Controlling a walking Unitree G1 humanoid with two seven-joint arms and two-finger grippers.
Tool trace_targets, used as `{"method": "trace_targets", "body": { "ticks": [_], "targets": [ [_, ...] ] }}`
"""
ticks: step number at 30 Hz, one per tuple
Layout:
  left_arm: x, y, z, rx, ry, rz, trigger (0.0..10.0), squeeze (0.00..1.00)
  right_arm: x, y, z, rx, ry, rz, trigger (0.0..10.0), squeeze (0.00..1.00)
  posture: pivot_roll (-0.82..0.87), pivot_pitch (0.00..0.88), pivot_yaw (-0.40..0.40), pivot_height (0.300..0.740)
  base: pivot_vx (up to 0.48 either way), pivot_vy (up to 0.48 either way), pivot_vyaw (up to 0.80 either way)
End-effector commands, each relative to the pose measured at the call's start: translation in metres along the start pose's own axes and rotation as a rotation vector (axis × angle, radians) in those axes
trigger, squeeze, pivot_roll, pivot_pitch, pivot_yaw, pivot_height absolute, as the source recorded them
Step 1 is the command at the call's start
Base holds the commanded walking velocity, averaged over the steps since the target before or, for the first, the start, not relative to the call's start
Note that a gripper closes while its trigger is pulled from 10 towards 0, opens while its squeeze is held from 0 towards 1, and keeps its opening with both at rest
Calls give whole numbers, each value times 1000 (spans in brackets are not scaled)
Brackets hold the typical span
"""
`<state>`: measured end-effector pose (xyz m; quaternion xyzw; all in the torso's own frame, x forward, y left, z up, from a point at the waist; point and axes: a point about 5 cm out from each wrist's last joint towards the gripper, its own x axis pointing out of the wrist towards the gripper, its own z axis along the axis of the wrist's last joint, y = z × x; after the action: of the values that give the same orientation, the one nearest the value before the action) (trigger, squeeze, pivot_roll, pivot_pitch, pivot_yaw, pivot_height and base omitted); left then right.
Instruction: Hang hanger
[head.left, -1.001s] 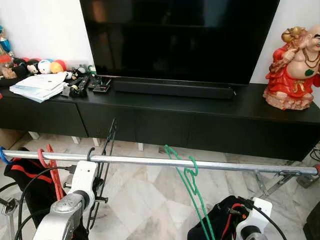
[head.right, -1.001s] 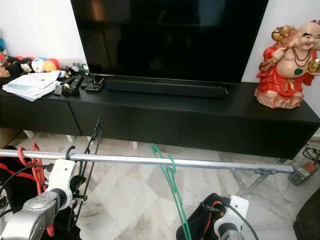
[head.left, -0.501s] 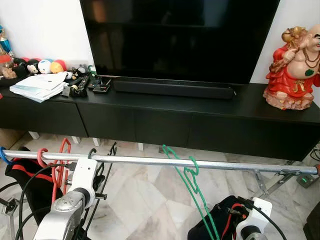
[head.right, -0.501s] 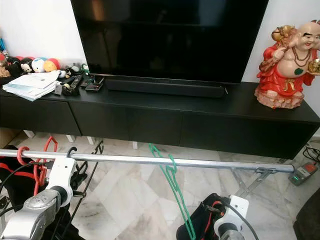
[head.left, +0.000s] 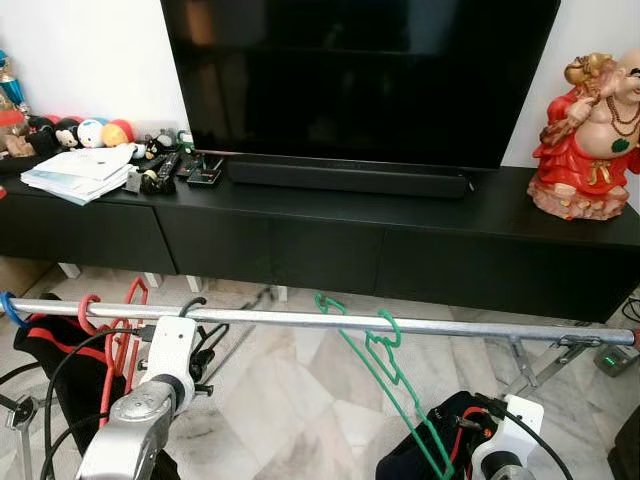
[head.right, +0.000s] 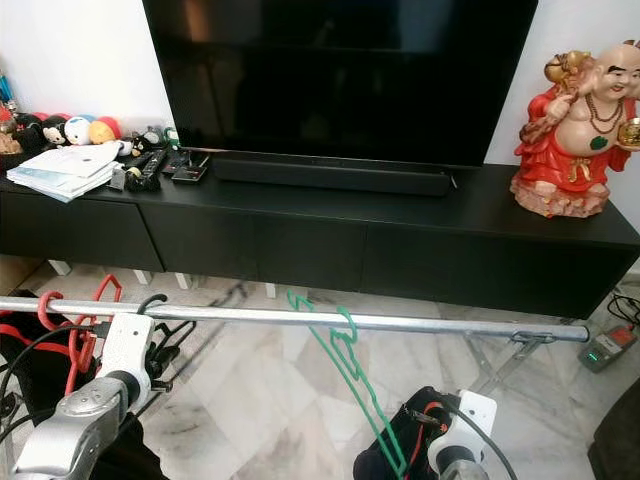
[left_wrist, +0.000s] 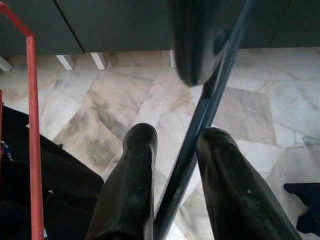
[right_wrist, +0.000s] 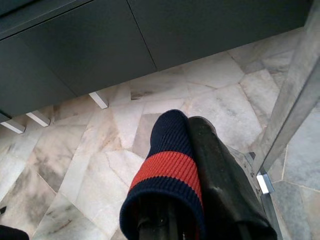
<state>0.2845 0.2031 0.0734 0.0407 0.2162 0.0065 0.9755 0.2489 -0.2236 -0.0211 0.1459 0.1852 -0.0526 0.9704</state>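
Swinging since a second ago, the black hanger (head.left: 205, 335) has dropped from pointing up toward the cabinet to lying low under the rail (head.left: 460, 327), and the green hanger (head.left: 385, 365) has swayed too. Its hook sits over the rail near the left end, beside the red hanger (head.left: 120, 335), so the hanging looks done. What remains is withdrawal: the left gripper (left_wrist: 175, 170) is open around the black wire. The right gripper (right_wrist: 187, 165) hangs low, fingers together on a striped cloth (right_wrist: 167, 167).
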Motion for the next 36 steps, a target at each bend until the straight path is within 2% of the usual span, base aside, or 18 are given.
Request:
{"method": "trace_targets", "body": {
  "ticks": [1,2,3,4,5,6,15,21,29,30,31,32,33,36],
  "targets": [
    [3,1,-4,8,20,21,10000,0,0,1,-1,0,10,1,10000,0,63,0,42,740,0,0,0],
    [3,1,-4,8,20,21,10000,0,0,1,-1,0,10,1,10000,0,63,0,42,740,0,0,0],
    [3,0,-5,2,20,16,4784,0,0,1,-1,0,10,0,10000,0,60,0,43,740,0,0,0],
    [3,0,-5,0,19,13,4784,0,0,1,-1,0,10,0,10000,0,60,0,43,740,0,0,0],
    [4,0,-5,-1,18,12,3686,0,0,1,-1,0,10,0,10000,0,60,0,43,740,0,0,0],
    [4,0,-5,-1,16,12,0,0,0,1,-1,0,11,-1,10000,0,62,0,42,740,0,0,0],
    [3,1,1,-4,-15,17,0,0,0,1,-2,0,14,0,10000,0,65,0,42,740,0,0,0],
    [-2,-2,8,6,-46,-24,0,0,0,1,-2,0,13,0,10000,0,65,0,44,740,0,0,0],
    [-15,-1,3,22,-50,-62,0,0,-1,0,-3,-1,19,1,10000,0,70,0,42,740,0,0,0],
    [-18,-1,2,18,-55,-65,314,0,-1,0,-3,-2,20,2,10000,0,73,0,41,740,0,0,0],
    [-20,-1,2,12,-67,-70,3059,0,-1,0,-3,-2,21,3,10000,0,73,0,41,740,0,0,0],
    [-20,-1,2,12,-67,-70,3059,0,-1,0,-3,-2,21,3,10000,0,73,0,41,740,0,0,0],
    [-25,-1,1,-5,-91,-77,10000,0,-1,0,-3,-3,22,5,10000,0,77,0,39,740,0,0,0],
    [-31,-3,-1,-37,-121,-83,10000,0,-1,0,-3,-5,23,7,10000,0,80,0,37,740,0,0,0]
  ]
}}
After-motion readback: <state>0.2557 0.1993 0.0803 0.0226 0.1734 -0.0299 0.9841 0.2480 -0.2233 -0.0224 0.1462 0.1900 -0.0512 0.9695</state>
